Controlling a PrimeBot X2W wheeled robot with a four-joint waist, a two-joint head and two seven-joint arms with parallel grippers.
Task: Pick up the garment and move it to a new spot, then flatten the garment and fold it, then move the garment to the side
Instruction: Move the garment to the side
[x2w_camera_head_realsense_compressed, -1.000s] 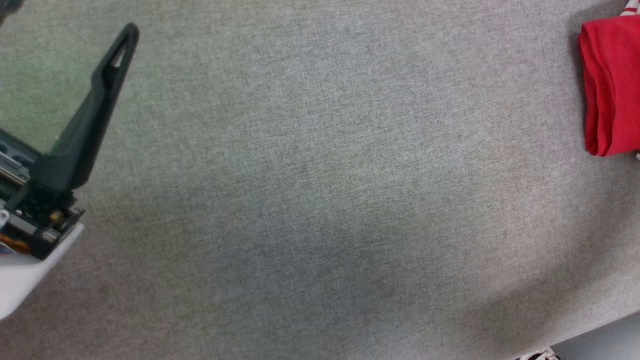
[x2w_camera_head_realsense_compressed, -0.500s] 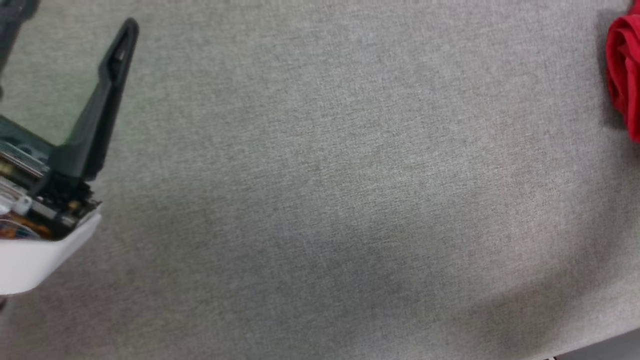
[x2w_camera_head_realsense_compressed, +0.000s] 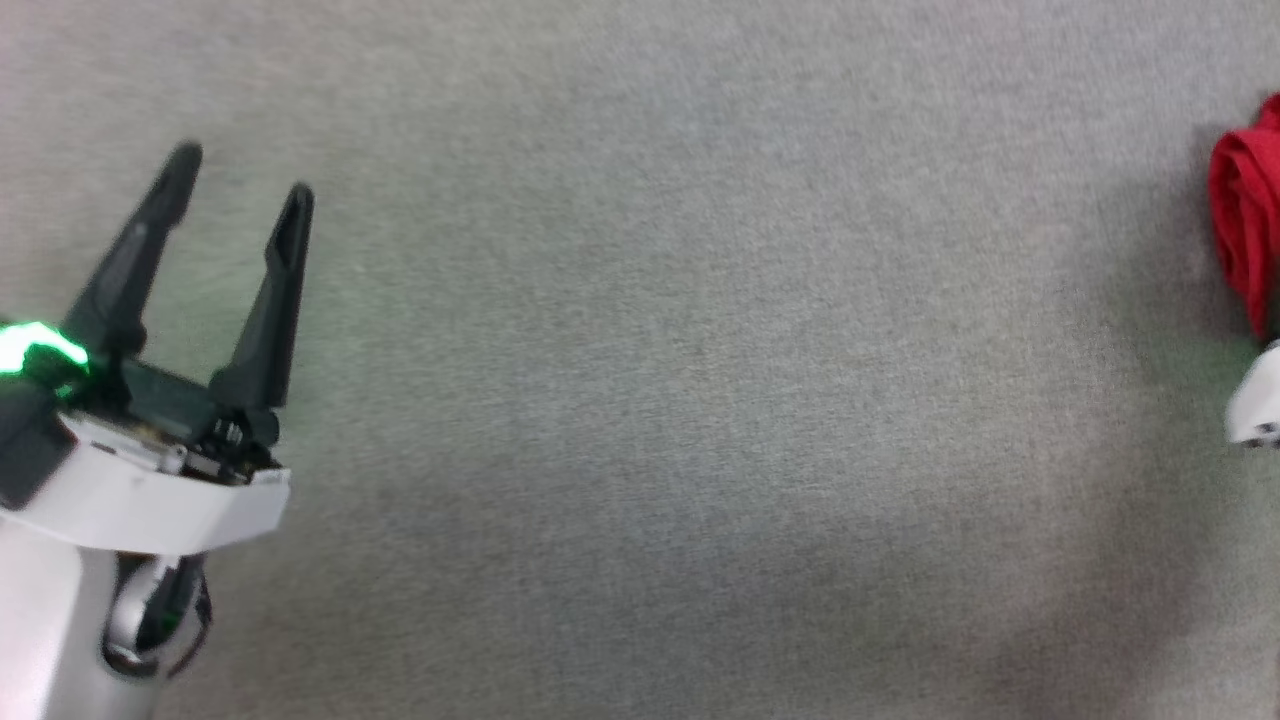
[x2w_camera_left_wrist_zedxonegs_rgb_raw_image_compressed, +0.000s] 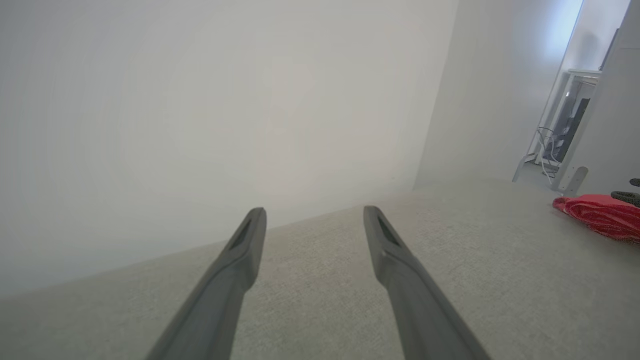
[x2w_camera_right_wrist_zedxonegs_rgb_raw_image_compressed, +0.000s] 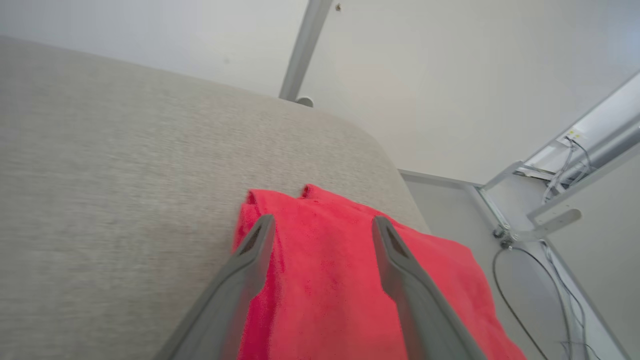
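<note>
**Release just made at R side – last step looks done**

L hand (x2w_camera_head_realsense_compressed: 240, 180) sits low-left in head view, both fingers showing, spread, nothing btwn them. A sec ago just one finger showed there, higher up. The whole view has shifted too, so part of that is prob. camera, not arm. L wrist view agrees: fingers apart over bare desk (x2w_camera_head_realsense_compressed: 640, 400).

Mid desk is plain grey cloth, as before.

The garment (x2w_camera_head_realsense_compressed: 1245, 220) is a red sliver at the far R edge in head view. Less of it shows than a sec ago, which is likely the camera shift again. R wrist view has it as a folded red block near the desk's rounded corner.

R hand (x2w_camera_right_wrist_zedxonegs_rgb_raw_image_compressed: 322, 222) is over it, fingers apart, clamped on nothing. Can't tell if the tips touch cloth.

My read: fold is set aside, so what remains is pulling R arm clear w/o dragging the fabric.
</note>
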